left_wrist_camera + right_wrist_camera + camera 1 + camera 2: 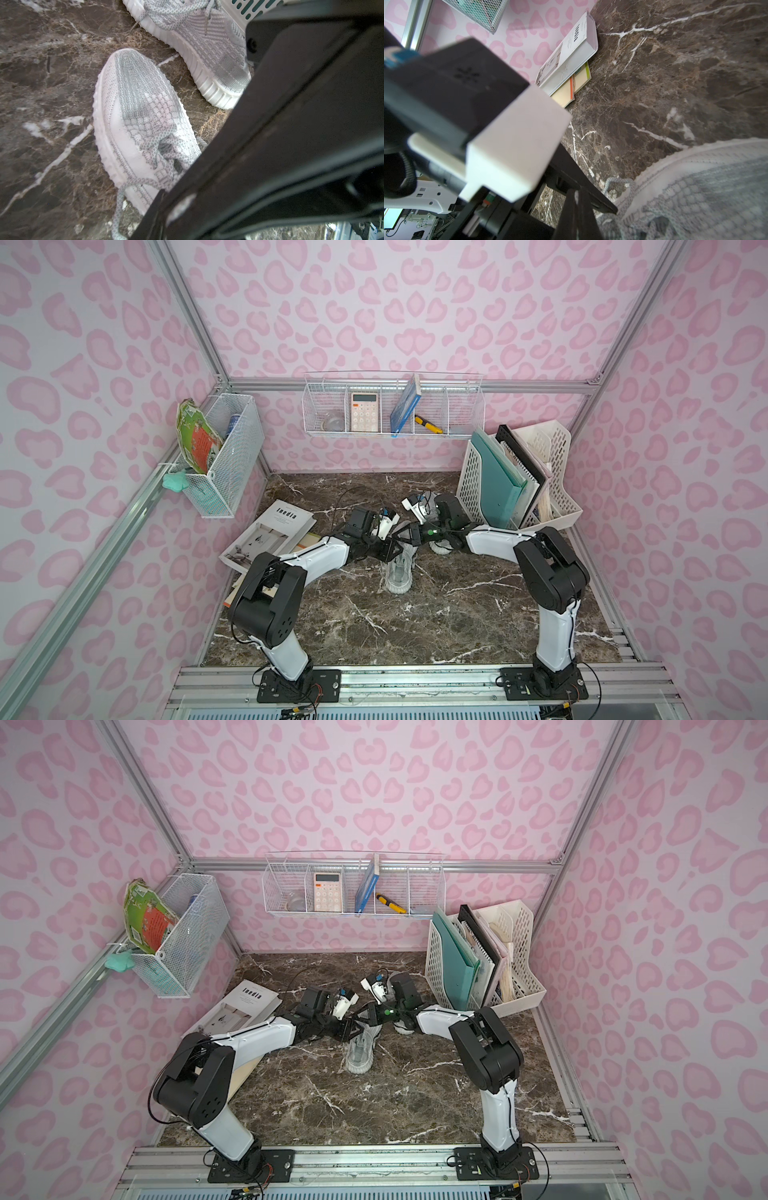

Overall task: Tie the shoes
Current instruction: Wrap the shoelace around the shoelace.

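Sneakers of light grey knit [399,574] sit mid-frame on the dark marble desk [457,614]. We see our right end effector [575,197] clenched; of the left end effector [390,548] we cannot tell.

Bright, soft, even light leaves only faint shadows on the marble tabletop [457,614]. Wide-angle stretch shows at the edges of both top views. The right wrist view blurs the shoe [695,187] close to its lens.
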Robot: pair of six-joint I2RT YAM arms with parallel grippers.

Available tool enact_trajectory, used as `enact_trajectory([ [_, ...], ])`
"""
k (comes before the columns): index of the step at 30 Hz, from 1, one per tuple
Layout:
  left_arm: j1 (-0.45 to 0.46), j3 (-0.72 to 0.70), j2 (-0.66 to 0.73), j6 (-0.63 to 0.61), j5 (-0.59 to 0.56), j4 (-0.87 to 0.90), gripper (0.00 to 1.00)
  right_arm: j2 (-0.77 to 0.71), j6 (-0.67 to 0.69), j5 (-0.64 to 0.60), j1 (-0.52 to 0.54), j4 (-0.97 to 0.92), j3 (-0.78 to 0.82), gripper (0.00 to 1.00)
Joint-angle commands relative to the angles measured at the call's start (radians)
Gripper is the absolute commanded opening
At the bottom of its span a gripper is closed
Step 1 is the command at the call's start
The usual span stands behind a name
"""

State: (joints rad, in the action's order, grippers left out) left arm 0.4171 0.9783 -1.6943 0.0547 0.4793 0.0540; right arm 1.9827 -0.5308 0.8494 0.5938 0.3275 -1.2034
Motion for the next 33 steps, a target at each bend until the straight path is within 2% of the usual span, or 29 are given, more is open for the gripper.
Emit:
enact_trajectory([
  [1,0.0,0.007,-0.004,0.013,0.022,-0.023,0.29,-0.002,0.007,0.007,0.0,0.025,-0.006,0.0],
  [12,-0.001,0.005,-0.018,0.021,0.046,-0.035,0.13,-0.003,0.007,0.008,0.003,0.028,0.0,0.0],
  [18,-0.001,-0.016,-0.012,0.03,0.038,-0.055,0.01,-0.017,0.013,0.007,0.003,0.023,0.007,0.0],
  [20,-0.001,-0.022,-0.011,0.03,0.036,-0.057,0.0,-0.024,0.018,0.006,0.0,0.018,0.009,0.04],
  [27,-0.001,-0.048,0.008,0.023,0.019,-0.092,0.0,-0.086,0.059,-0.028,-0.03,-0.022,0.056,0.26],
  [33,-0.004,-0.07,0.03,0.017,0.028,-0.117,0.0,-0.175,0.092,-0.086,-0.097,-0.039,0.143,0.32],
])
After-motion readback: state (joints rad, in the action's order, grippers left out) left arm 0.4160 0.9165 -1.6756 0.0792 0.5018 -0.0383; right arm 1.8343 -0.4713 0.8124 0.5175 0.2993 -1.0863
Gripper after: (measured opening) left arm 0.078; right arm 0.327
